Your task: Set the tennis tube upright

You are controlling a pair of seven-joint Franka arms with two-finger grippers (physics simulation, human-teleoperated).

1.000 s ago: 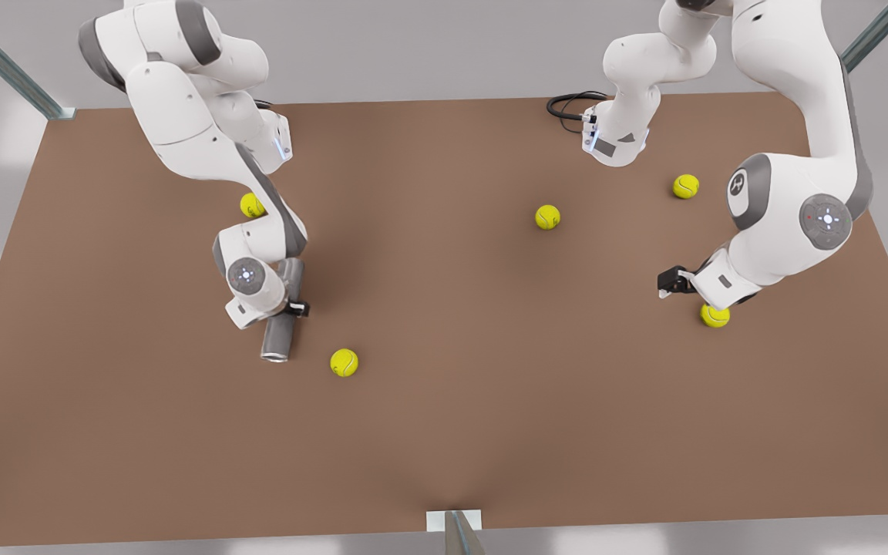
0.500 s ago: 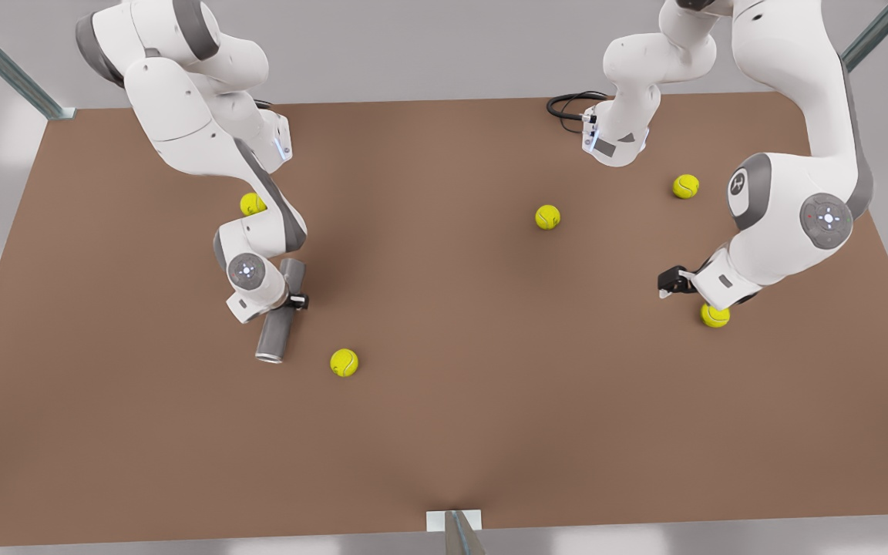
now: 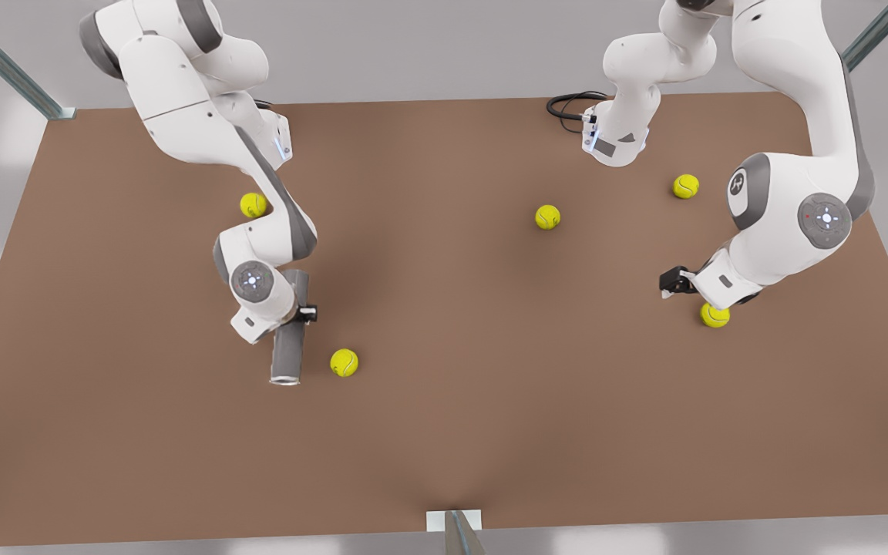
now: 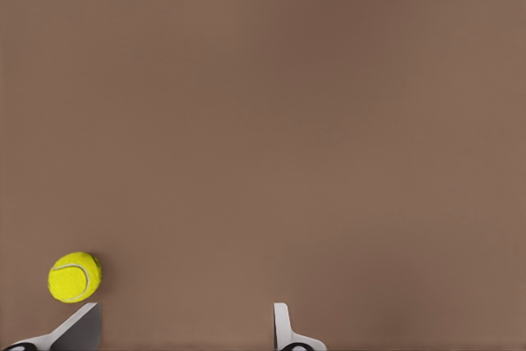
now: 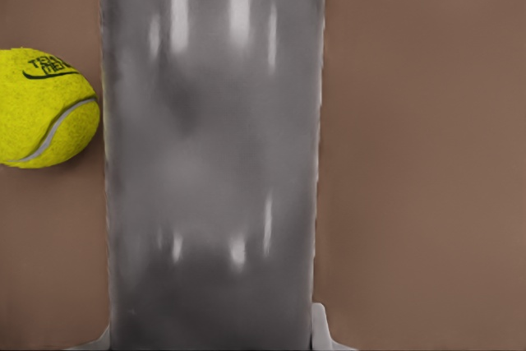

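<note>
Right now my right gripper [image 3: 296,313] is clamped across the middle of the tube [image 3: 286,358], at the front view's left. In the right wrist view the tube [image 5: 214,154] runs straight away from the camera, with a fingertip [image 5: 323,333] pressed against each long side. I judge that a mid-body grip makes sense: holding near the balance point should let me swing the tube toward vertical without it drooping at either end.

The tube is far from upright. It lies low and roughly level over the table [image 3: 490,432], its silvery rim pointing toward the front edge. Whether it rests on the surface or hangs just above it, I cannot tell. The rim end looks open, and I think the mouth is empty, but the angle is too shallow to be sure. One ball [image 3: 344,362] sits loose on the table just beside the tube, near the rim end, and appears close alongside it in the right wrist view [image 5: 41,108]. Three more balls lie scattered well apart, none of them in the tube as far as I can see.

My left gripper [image 3: 671,284] waits at the front view's right, fingers spread wide and holding nothing, just beside another ball [image 3: 714,314]. It sits well clear of the tube, so it should not obstruct the tilt.
</note>
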